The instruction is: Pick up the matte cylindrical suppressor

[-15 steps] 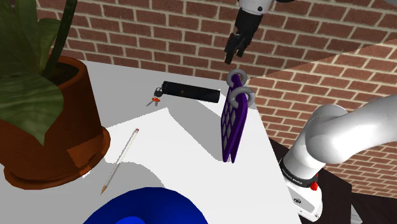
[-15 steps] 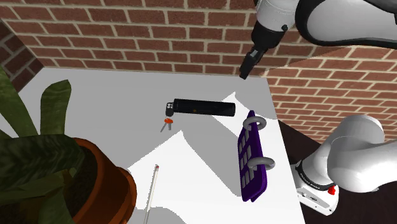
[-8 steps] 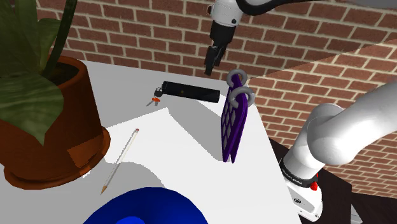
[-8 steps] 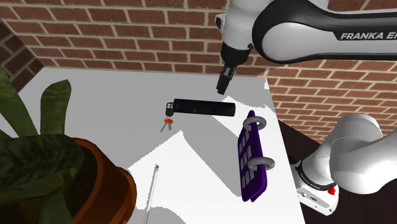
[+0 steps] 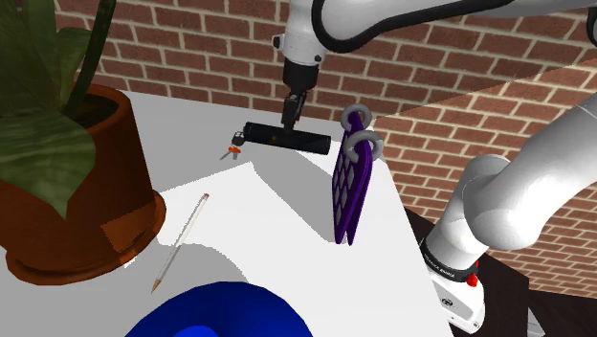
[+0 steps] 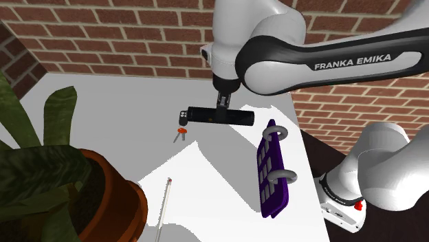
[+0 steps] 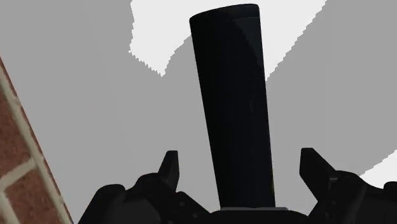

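Ok so, starting from the shoulder view's left: there's a big reddish-brown plant pot [image 5: 81,206] with dark green leaves sitting on the white table [image 5: 277,206]. Just beside it lies a pencil [image 5: 180,241]. Down at the bottom edge of that view something round and blue [image 5: 220,314] pokes in, and I can't tell what it is.

Further along, toward the brick wall [image 5: 191,48], there's a small bunch of keys [image 5: 232,146] with a red tag, right up against the left end of the suppressor [image 5: 287,138]. That's the thing I'm after. It's a plain black cylinder lying flat on the table, running along the wall side, well apart from the pot and the pencil.

My gripper [image 5: 289,115] points down at it, over roughly the middle of its length. In the wrist view my fingers [image 7: 168,167] are spread wide, one on each side of the cylinder, with grey table showing in the gap on both sides. So I'm straddling it but not touching it, and nothing's in my grip.

To the right of the suppressor, near the table's edge, a purple flat thing [image 5: 349,187] with two grey rings stands on its edge. It's close to the suppressor's right end but not touching it, as far as I can see.
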Tool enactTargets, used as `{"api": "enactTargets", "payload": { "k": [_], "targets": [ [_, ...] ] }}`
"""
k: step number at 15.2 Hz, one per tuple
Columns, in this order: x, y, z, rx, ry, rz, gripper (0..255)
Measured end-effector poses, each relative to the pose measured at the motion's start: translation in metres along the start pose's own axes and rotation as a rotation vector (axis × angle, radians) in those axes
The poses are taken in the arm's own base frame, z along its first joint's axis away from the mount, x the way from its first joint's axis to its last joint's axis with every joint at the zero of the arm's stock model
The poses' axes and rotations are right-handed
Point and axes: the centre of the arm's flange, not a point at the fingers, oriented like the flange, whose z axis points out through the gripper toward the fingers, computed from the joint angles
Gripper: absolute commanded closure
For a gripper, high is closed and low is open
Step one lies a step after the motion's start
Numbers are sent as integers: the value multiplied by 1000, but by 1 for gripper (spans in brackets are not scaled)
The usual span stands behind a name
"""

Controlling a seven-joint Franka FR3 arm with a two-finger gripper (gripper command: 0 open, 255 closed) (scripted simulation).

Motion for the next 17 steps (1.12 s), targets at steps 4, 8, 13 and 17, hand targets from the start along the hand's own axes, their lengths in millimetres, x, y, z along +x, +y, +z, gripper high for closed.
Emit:
{"api": "enactTargets", "payload": {
  "k": [4, 8, 13, 17],
  "targets": [
    [1, -2, 22, 2, -1, -7, 0],
    [1, -4, 35, 2, -1, -7, 255],
    [1, -4, 36, 2, -1, -7, 255],
    [1, -4, 36, 2, -1, -7, 255]
  ]
}}
